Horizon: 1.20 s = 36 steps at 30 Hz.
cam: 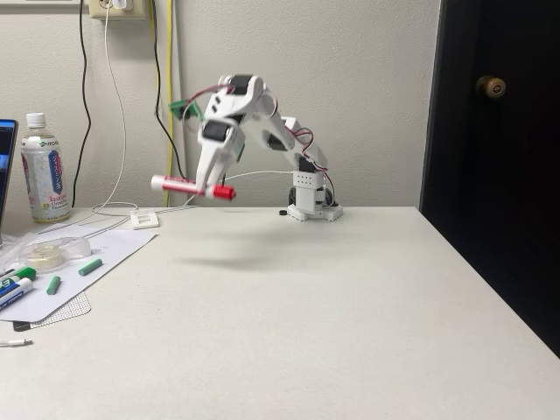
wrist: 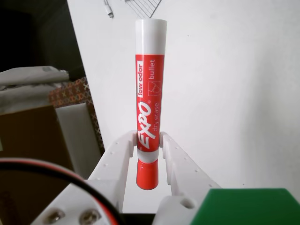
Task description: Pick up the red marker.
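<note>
Your white table (cam: pixel 289 324) stretches out beneath a pale wall, with the arm (cam: pixel 262 122) reaching leftward in the fixed view. You have the gripper (cam: pixel 206 188) clamped on the red marker (cam: pixel 192 186), which hangs level well above the tabletop; the wrist view shows both fingers (wrist: pixel 123 149) pressing its barrel (wrist: pixel 150 103) near the cap.

Pale worktop (cam: pixel 306 306) in the fixed view. The arm's white base (cam: pixel 313 208) stands at its far edge. At left lie a sheet of paper (cam: pixel 61 262) bearing two small green pieces (cam: pixel 89 267), a tape roll (cam: pixel 48 254), a plastic bottle (cam: pixel 44 171) and a white cable (cam: pixel 16 342).
</note>
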### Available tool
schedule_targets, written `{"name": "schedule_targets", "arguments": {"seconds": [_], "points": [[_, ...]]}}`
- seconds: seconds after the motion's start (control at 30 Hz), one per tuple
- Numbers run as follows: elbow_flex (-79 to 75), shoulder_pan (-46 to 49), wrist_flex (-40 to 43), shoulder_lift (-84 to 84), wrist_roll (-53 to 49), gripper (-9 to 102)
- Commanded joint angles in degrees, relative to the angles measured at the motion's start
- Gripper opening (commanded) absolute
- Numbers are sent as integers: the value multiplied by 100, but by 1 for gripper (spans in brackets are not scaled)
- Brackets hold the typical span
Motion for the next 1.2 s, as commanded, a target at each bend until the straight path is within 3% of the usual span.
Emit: {"name": "schedule_targets", "arguments": {"seconds": [0.0,0.43,1.17], "points": [[211,-88,18,879,149,0],[1389,-668,18,2681,738,0],[3437,-2725,9,5194,1424,0]]}}
